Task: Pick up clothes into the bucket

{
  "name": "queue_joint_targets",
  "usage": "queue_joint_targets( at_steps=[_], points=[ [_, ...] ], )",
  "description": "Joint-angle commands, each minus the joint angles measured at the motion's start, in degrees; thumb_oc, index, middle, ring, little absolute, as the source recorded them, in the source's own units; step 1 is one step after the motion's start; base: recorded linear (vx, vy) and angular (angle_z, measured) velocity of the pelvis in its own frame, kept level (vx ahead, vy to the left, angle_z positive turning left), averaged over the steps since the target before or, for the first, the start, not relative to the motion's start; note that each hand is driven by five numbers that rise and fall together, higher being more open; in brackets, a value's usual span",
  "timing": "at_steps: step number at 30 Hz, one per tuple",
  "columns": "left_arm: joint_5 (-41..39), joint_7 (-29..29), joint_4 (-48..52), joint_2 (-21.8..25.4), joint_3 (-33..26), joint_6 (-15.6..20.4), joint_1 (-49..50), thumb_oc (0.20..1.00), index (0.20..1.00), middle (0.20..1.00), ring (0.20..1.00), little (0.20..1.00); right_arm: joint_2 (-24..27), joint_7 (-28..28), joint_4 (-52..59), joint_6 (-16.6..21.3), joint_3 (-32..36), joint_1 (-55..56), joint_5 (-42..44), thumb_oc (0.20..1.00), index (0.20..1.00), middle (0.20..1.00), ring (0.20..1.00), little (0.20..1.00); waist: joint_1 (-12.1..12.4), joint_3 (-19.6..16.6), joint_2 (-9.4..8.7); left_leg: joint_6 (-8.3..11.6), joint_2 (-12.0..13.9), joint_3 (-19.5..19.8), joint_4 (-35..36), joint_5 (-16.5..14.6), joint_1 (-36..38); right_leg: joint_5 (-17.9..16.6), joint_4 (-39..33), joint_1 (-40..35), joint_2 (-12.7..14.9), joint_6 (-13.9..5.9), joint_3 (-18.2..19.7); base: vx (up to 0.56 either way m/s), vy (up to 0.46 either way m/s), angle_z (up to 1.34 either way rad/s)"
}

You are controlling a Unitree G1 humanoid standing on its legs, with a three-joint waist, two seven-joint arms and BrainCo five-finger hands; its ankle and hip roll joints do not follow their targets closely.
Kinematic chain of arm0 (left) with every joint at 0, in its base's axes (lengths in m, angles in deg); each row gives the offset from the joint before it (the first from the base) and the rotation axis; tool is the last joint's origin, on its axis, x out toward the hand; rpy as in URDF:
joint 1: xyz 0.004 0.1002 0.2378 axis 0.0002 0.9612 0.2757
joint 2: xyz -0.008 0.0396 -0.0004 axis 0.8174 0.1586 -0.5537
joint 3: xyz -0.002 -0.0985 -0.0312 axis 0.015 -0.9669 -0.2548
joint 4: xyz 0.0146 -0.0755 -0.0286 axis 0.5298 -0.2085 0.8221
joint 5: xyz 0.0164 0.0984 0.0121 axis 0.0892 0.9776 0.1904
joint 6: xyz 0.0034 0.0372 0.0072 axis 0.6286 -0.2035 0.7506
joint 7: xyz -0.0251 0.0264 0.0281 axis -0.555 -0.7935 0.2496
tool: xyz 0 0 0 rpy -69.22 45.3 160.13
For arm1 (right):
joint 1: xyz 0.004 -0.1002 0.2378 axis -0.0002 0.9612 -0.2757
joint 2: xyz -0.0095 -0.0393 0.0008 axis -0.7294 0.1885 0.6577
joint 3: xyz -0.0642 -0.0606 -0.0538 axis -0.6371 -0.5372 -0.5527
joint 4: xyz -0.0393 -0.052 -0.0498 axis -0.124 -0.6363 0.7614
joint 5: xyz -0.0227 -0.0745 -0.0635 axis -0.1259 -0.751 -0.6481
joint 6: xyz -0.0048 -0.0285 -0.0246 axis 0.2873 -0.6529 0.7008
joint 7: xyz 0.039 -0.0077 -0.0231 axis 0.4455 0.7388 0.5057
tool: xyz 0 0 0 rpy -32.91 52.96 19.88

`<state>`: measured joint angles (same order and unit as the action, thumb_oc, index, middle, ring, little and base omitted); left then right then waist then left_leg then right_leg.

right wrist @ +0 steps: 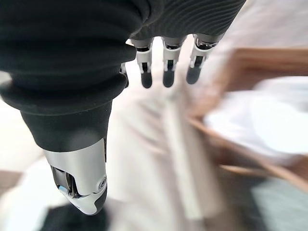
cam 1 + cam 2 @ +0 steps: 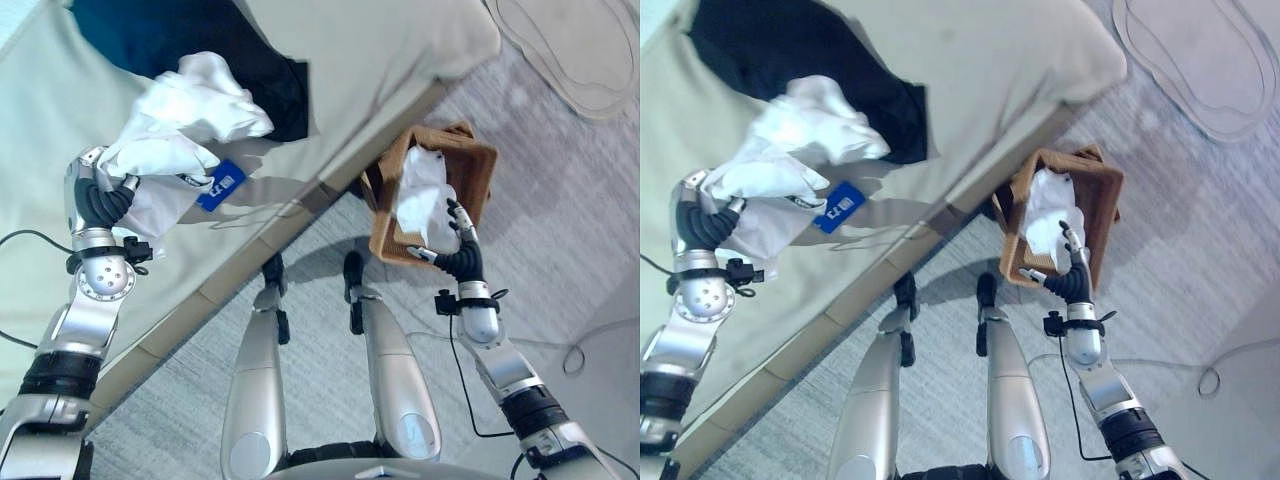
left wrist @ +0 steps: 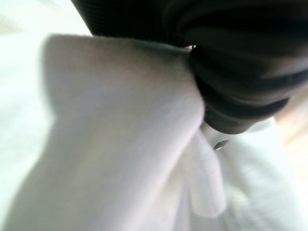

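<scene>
My left fingers are buried in the white garment (image 2: pixel 185 115), clamped round it; in the left wrist view the cloth (image 3: pixel 120 144) folds right up against my dark cover. That left hand (image 2: pixel 100 195) sits over the bed (image 2: pixel 400 50), with the garment bunched up above it and draped down past a blue tag (image 2: pixel 222 186), a dark garment (image 2: pixel 250 60) lying just behind it on the bed. My right fingers (image 1: pixel 166 70) are straight and apart, closed on nothing, the thumb standing off to one side; the right hand (image 2: pixel 458 250) hovers at the near rim of the wicker bucket (image 2: pixel 480 165), which stands tilted on the floor (image 2: pixel 560 260) beside the bed's corner, with a white cloth (image 2: pixel 425 195) already inside it. As I judge it, the step in hand is carrying the white garment across to the bucket. To do it well I should lift high enough that the trailing hem clears the bed's edge, swing over the bucket's mouth before letting go, and keep my right hand steadying the rim without blocking the opening. The dark garment is left for after.
</scene>
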<state>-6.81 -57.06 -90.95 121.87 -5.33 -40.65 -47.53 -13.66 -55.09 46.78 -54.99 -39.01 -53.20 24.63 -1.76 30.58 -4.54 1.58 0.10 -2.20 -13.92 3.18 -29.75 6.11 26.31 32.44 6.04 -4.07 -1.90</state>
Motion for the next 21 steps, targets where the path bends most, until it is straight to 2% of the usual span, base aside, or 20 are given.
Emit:
queue_joint_targets(
  at_steps=[1,2,4,11,14,16,17,21],
  points=[
    [-2.0,0.1,1.3,-0.2,-3.2,5.4,-4.5,0.2,0.2,0.2,0.2,0.2,3.7,1.0,7.2,2.5,3.3,1.0,-2.0,1.0,1.0,1.0,1.0,1.0,-1.2,-0.8,3.7,-1.32,-2.8,1.0,-4.7,-7.9,3.7,-8.0,-12.0,-4.8,-0.2,-1.83,-0.7,0.09,-0.047,0.23],
    [-1.3,-1.2,4.7,-0.2,-4.2,6.0,-3.7,0.2,0.2,0.2,0.2,0.2,4.1,2.4,8.2,2.6,3.8,0.5,-1.9,1.0,1.0,1.0,1.0,1.0,-0.6,-1.8,4.27,-1.26,-2.9,1.6,-2.6,-7.6,7.9,-7.6,-12.9,-8.7,-0.3,-1.77,-1.2,0.1,-0.055,0.21],
    [-0.3,-2.5,8.1,0.8,-6.0,6.8,-1.8,0.2,0.2,0.2,0.2,0.2,4.5,4.6,9.7,2.7,4.2,0.4,-1.6,1.0,1.0,1.0,1.0,1.0,0.2,-5.0,4.65,-1.05,-2.9,2.0,-0.2,-7.3,11.2,-7.3,-14.8,-12.2,-0.5,-1.79,-1.7,0.16,-0.063,0.15],
    [-1.2,-8.8,15.3,1.8,-7.7,9.1,0.5,0.2,0.2,0.2,0.2,0.2,5.2,11.2,12.9,2.4,3.4,-1.3,1.9,1.0,1.0,1.0,1.0,1.0,1.7,-14.6,4.17,-0.7,-2.9,2.6,5.2,-6.8,20.5,-6.6,-20.2,-22.1,-1.8,-1.69,-2.5,0.15,-0.058,0.07],
    [-5.0,-12.3,16.5,2.2,-6.8,10.2,-0.5,0.2,0.2,0.2,0.2,0.2,6.2,14.9,15.0,1.8,2.2,-3.0,4.1,1.0,1.0,1.0,1.0,1.0,1.7,-18.0,3.9,-0.43,-2.3,2.4,7.2,-6.7,24.1,-5.6,-20.8,-25.3,-2.2,-1.5,-2.7,0.13,-0.04,0.04],
    [-6.3,-13.9,17.4,2.3,-6.8,10.1,-0.7,0.2,0.2,0.2,0.2,0.2,6.6,16.2,15.6,1.3,2.4,-3.1,5.4,1.0,1.0,1.0,1.0,1.0,1.7,-18.8,3.8,-0.36,-2.1,2.3,8.2,-6.7,25.6,-5.3,-21.1,-26.5,-2.3,-1.39,-2.8,0.1,-0.029,0.07],
    [-9.1,-16.6,18.2,2.5,-6.0,10.5,-1.2,0.2,0.2,0.2,0.2,0.2,8.0,18.9,16.6,0.5,1.9,-3.9,7.0,1.0,1.0,1.0,1.0,1.0,1.6,-20.8,3.54,-0.17,-1.6,2.1,9.3,-6.6,27.5,-4.9,-21.7,-28.2,-2.5,-1.25,-3.0,0.12,-0.035,0.01],
    [-15.6,-22.1,19.9,3.1,-3.1,10.8,-3.5,0.2,0.2,0.2,0.2,0.2,10.7,22.9,19.2,-0.8,1.2,-6.0,10.3,1.0,1.0,1.0,1.0,1.0,1.4,-24.3,3.15,0.41,-0.7,1.6,12.5,-5.9,31.1,-4.7,-24.4,-32.2,-2.8,-1.28,-3.6,0.12,-0.028,0.03]
  ],
)
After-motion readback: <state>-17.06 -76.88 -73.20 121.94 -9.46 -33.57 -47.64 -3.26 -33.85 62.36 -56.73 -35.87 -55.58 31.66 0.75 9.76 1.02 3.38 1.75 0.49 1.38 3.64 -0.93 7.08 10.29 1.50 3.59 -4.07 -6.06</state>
